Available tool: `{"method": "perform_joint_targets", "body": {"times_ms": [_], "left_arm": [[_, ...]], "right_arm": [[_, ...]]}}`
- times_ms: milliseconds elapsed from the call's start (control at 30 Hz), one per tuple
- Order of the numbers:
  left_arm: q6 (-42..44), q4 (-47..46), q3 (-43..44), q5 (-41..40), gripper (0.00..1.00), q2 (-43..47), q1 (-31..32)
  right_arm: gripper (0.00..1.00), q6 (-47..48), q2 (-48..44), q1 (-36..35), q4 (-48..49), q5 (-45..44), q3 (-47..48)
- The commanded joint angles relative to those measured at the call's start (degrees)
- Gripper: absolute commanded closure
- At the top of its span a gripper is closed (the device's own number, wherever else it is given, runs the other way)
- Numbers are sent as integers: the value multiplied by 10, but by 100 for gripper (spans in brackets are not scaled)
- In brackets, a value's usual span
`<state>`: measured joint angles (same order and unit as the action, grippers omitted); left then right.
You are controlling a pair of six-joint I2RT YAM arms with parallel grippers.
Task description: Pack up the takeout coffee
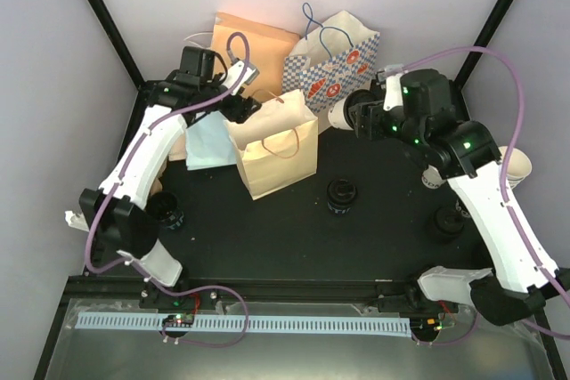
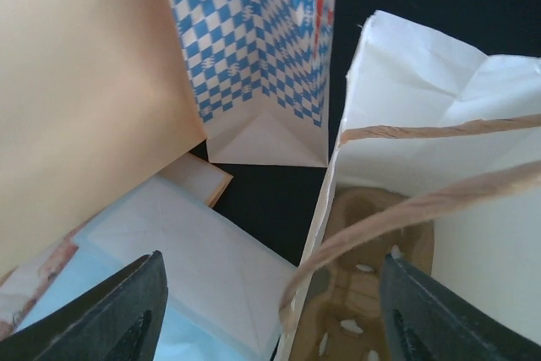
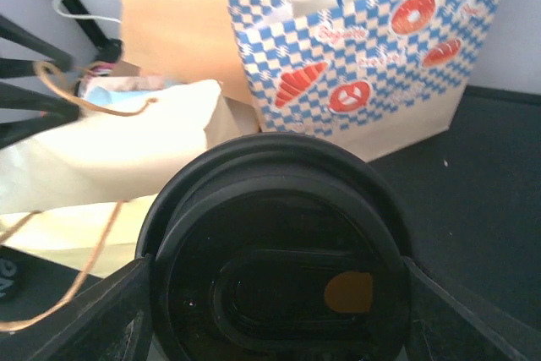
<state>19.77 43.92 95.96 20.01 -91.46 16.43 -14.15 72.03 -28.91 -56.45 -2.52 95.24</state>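
The takeout coffee [image 3: 275,259] is clamped in your right gripper [image 3: 277,302], a finger pressed on each side of the black lid. So the pick's done, the packing isn't. Ahead and to the left of that gripper is the cream paper bag [image 1: 272,144], mouth open, with the blue checked bag [image 3: 363,73] straight ahead. Your left gripper [image 2: 270,293] has its jaws apart around the cream bag's rim and handle, not pinching. Left to do: carry over, lower in, let go.

Bright, even light; the takeout coffee [image 3: 279,268] looms soft-focused, cream bag [image 3: 127,150] overexposed.
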Motion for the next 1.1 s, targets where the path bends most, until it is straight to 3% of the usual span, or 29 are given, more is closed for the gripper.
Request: {"method": "perform_joint_targets", "body": {"times_ms": [0,67,233,333,533,733,1067], "left_arm": [[51,96,79,73,38,-37,-7],[57,105,89,87,48,-49,-8],[76,128,90,119,52,-70,-8],[77,145,94,124,60,-82,-8],[85,187,135,113,97,-114,-8],[78,190,153,98,98,-100,0],[66,52,-10,61,98,69,47]], "right_arm": [[24,18,-18,-3,21,57,21],[24,22,-21,-3,22,80,26],[24,26,-29,-3,47,133,30],[24,25,-28,-3,65,168,29],[25,27,-10,-4,86,213,35],[26,32,9,-10,88,224,46],[28,60,21,-55,82,190,29]]}}
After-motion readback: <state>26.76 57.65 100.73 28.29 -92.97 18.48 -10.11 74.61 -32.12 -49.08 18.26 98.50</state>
